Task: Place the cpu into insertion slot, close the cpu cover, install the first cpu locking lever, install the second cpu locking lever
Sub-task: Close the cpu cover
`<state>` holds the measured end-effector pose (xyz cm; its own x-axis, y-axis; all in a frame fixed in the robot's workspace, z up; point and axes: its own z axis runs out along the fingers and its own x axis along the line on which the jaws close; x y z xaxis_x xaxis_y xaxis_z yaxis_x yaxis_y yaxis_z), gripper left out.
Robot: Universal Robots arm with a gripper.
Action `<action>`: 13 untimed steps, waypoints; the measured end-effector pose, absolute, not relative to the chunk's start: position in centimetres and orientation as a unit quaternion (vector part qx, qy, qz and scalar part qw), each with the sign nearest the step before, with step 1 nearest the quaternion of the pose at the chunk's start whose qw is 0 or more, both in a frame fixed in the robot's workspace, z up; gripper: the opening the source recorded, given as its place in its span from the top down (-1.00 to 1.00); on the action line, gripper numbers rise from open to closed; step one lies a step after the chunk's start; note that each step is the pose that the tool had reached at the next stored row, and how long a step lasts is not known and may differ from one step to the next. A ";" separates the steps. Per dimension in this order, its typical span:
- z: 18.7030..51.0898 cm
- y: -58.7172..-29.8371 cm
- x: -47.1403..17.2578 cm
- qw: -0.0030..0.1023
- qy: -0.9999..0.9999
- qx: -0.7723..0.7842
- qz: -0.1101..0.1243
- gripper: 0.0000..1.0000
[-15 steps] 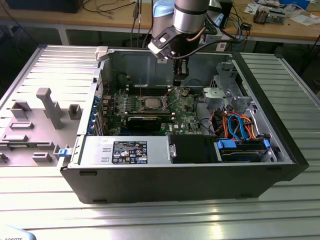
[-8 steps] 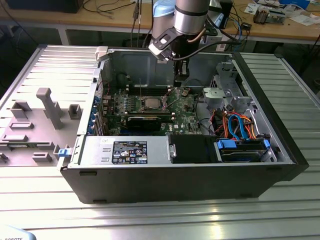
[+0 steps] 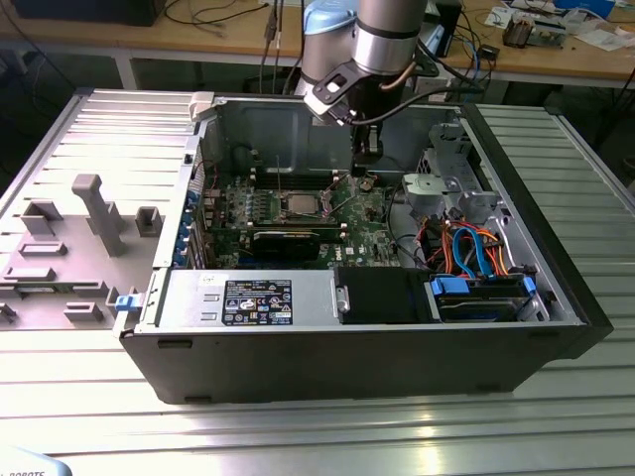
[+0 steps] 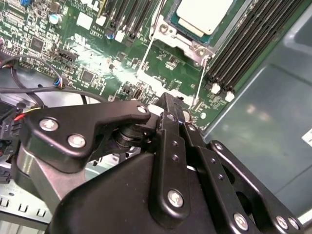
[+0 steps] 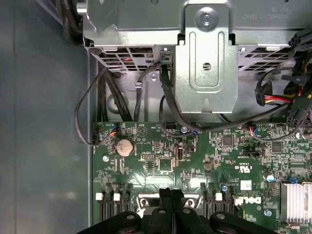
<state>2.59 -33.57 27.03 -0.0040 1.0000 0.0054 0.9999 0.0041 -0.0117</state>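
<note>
A: Where is the cpu [image 3: 298,205]?
B: It is seated in the insertion slot [image 4: 190,43] on the motherboard [image 5: 161,161].
A: And the gripper [image 3: 365,175]?
B: In the exterior view it hangs at two o'clock from the cpu, near it. In both wrist views its fingers are pressed together, with nothing seen between them.

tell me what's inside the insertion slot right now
The cpu sits in the insertion slot, dull silver-grey face up, with the bright metal rim around it. The chip covers the slot's centre, so whatever lies beneath it cannot be seen.
</note>
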 end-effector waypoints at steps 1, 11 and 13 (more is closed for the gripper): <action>27.0 -33.6 2.8 0.006 -0.708 -0.706 0.002 0.79; 26.5 -33.6 3.9 0.001 -0.708 -0.706 0.007 0.79; 26.5 -33.6 3.9 0.001 -0.708 -0.706 0.007 0.79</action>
